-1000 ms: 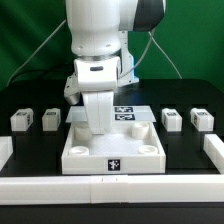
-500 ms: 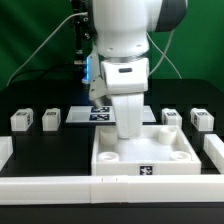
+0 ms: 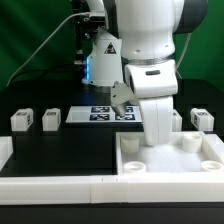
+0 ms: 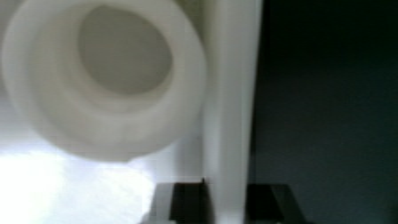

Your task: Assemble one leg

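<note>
My gripper (image 3: 156, 134) is shut on the back wall of the large flat white tray-like piece (image 3: 170, 160), which lies on the black table at the exterior view's right front. In the wrist view the thin white wall (image 4: 224, 120) runs between my two dark fingertips (image 4: 185, 204), with a round corner socket (image 4: 111, 75) beside it. Two legs (image 3: 21, 120) (image 3: 50, 118), small white blocks, stand at the exterior view's left. Another leg (image 3: 203, 118) stands at the right. A fourth is mostly hidden behind my arm.
The marker board (image 3: 100, 114) lies flat behind the tray-like piece. A white rail (image 3: 60, 187) runs along the table's front edge, with a white block (image 3: 5, 150) at the left edge. A green backdrop stands behind.
My gripper and the tray-like piece it holds have slid toward the exterior view's right, from the middle of the table to the right front corner. The legs have not moved.
</note>
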